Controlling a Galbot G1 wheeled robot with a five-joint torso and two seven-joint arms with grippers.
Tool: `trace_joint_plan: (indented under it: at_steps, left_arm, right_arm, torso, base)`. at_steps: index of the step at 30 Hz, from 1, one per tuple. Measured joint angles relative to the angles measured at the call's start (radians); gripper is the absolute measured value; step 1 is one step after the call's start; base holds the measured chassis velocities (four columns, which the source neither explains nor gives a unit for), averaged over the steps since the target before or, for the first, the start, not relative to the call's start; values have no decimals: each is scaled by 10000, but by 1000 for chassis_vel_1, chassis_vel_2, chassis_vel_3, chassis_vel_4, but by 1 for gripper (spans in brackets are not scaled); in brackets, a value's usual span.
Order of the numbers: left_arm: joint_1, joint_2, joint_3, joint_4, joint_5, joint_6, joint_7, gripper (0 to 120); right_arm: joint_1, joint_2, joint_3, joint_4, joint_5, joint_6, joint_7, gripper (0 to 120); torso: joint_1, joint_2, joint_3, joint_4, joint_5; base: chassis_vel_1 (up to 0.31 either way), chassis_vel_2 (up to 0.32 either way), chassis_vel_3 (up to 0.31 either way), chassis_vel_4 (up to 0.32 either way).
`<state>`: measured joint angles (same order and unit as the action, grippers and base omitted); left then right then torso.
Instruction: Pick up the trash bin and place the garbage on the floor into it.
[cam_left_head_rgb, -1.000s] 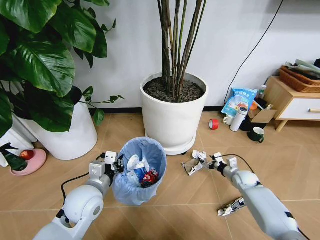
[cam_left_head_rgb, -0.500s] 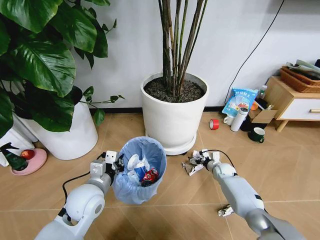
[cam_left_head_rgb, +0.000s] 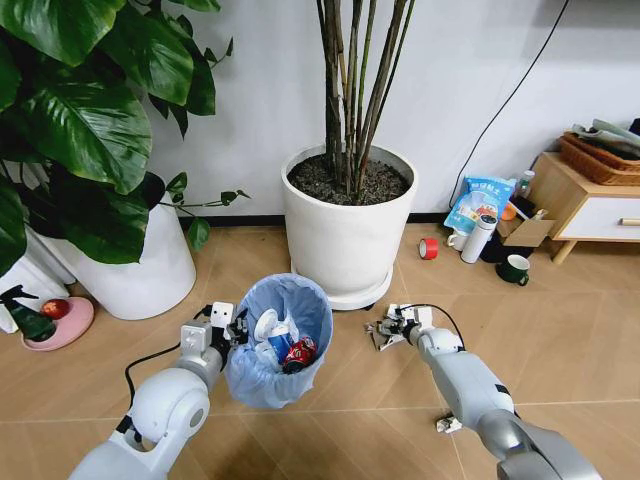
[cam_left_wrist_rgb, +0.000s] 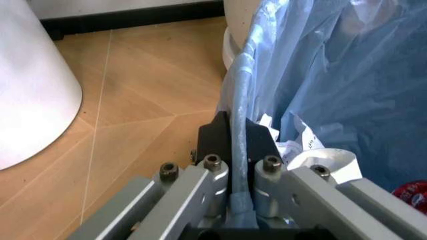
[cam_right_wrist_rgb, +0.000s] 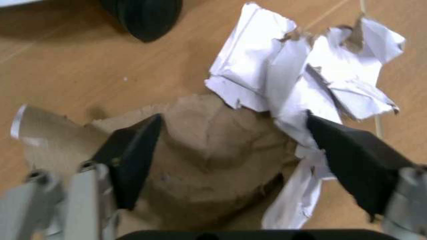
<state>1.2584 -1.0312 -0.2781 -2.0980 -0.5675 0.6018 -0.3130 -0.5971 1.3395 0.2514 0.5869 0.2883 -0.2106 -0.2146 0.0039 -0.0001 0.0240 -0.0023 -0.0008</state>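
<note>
The trash bin (cam_left_head_rgb: 280, 300), lined with a crinkly light-blue bag, stands on the floor (cam_left_head_rgb: 560, 330) with cans and white litter inside. My left gripper (cam_left_head_rgb: 229, 329) is shut on its near-left rim; in the left wrist view the fingers (cam_left_wrist_rgb: 213, 175) clamp the bag-covered rim (cam_left_wrist_rgb: 239, 125). My right gripper (cam_left_head_rgb: 392, 325) is open and low over the garbage (cam_left_head_rgb: 381, 335), a crumpled wad of white paper (cam_right_wrist_rgb: 267, 60) and brown card (cam_right_wrist_rgb: 213, 150). Its fingers (cam_right_wrist_rgb: 133, 150) straddle the wad. A crumpled wrapper (cam_left_head_rgb: 446, 424) lies nearer me, beside the right arm.
A large white plant pot (cam_left_head_rgb: 347, 225) on a wheeled saucer stands just behind the bin and the wad. Another white pot (cam_left_head_rgb: 140, 270) with big leaves is at the left. A red tape roll (cam_left_head_rgb: 427, 248), a mug (cam_left_head_rgb: 514, 268) and a wooden cabinet (cam_left_head_rgb: 585, 205) sit to the right.
My right gripper has moved left across the floor and now sits over the crumpled paper wad. The left gripper and the bin have not moved.
</note>
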Motion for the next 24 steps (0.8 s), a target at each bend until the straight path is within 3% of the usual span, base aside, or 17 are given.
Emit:
trace_joint_plan:
  at_steps: [2,4,12,15,19,21,24]
  left_arm:
    - [-1,5,0,-7,-5,0,0,0]
    - [-12,30,-2,-11,-14,0,0,0]
    - [-39,35,-5,-20,-23,0,5,0]
    - [-39,34,-20,-33,-28,0,6,0]
    - [-35,44,-31,-58,-38,0,6,0]
    - [-21,62,-45,-83,-45,0,6,0]
    - [-11,69,-50,-94,-47,0,5,0]
  right_arm:
    - [0,0,18,-21,-1,14,-3,78]
    - [-40,-17,76,-35,-4,50,-20,64]
    - [-273,-55,141,79,-45,104,-14,39]
    - [-393,-61,178,200,-68,118,10,23]
    - [-493,-78,202,365,-46,114,20,14]
    - [-594,-104,248,523,-12,95,37,2]
    - [-669,-123,302,618,9,80,64,0]
  torso:
    - [0,0,0,0,0]
    - [0,0,0,1,-1]
    - [0,1,-1,0,0]
    - [0,1,-1,0,-1]
    - [0,0,0,1,4]
    - [0,1,0,2,5]
    - [0,0,0,2,3]
  base:
    - [0,0,0,0]
    - [0,0,0,0]
    - [0,0,0,0]
    - [0,0,0,0]
    - [0,0,0,0]
    - [0,0,0,0]
    - [0,0,0,0]
